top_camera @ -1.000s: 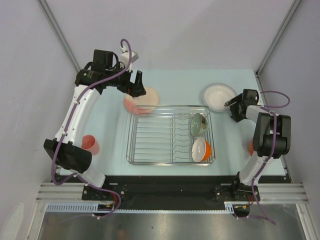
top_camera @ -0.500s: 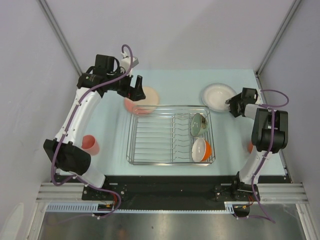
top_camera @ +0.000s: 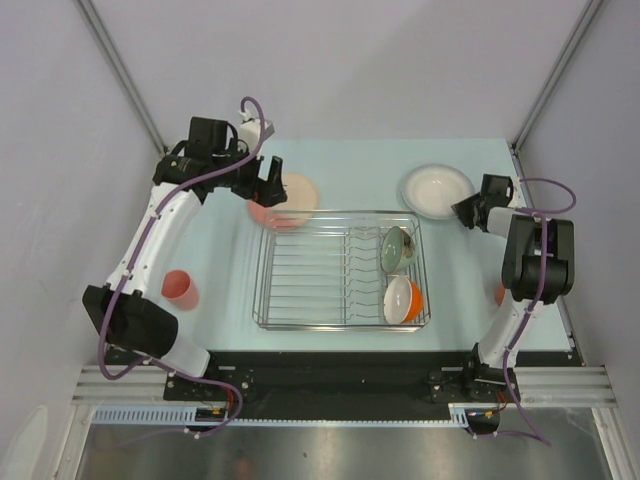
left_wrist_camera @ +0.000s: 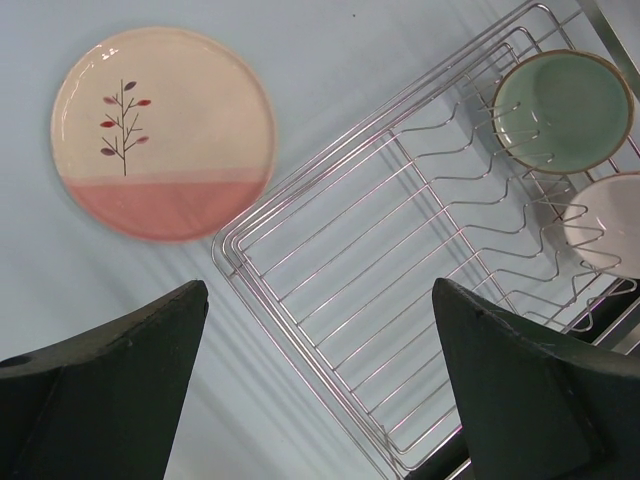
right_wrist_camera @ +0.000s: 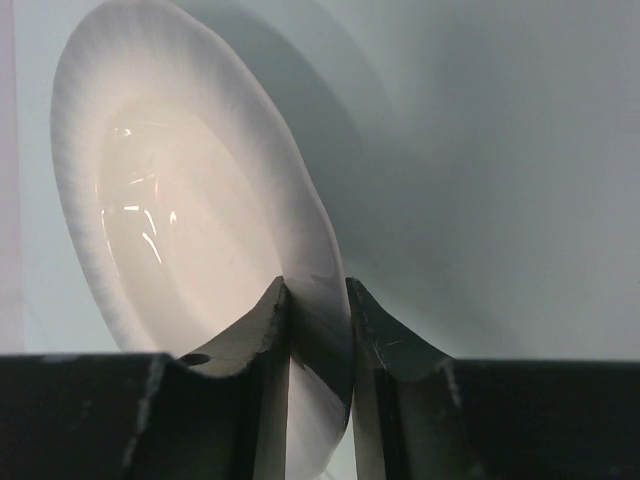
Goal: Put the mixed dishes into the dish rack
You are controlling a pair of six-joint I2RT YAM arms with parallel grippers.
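The white grey-rimmed shallow bowl [top_camera: 437,191] lies on the table at the back right. My right gripper [top_camera: 462,211] is shut on its near-right rim; in the right wrist view the rim [right_wrist_camera: 318,262] sits pinched between both fingers of that gripper [right_wrist_camera: 316,290]. The cream and pink plate [top_camera: 285,200] lies flat just beyond the dish rack [top_camera: 340,268]. My left gripper [top_camera: 272,182] hovers open above the plate's left side, holding nothing [left_wrist_camera: 318,290]. The green glass bowl [top_camera: 397,248] and the orange-outside bowl [top_camera: 403,299] stand in the rack's right end.
A salmon-pink tumbler [top_camera: 180,288] stands at the table's left edge beside the left arm. The orange mug [top_camera: 501,294] peeks out behind the right arm's upright link. Grey walls close in on both sides. The rack's left rows of tines hold nothing.
My right gripper has moved in on the white bowl and closed on its rim. The left gripper has drifted slightly lower above the plate, still open.
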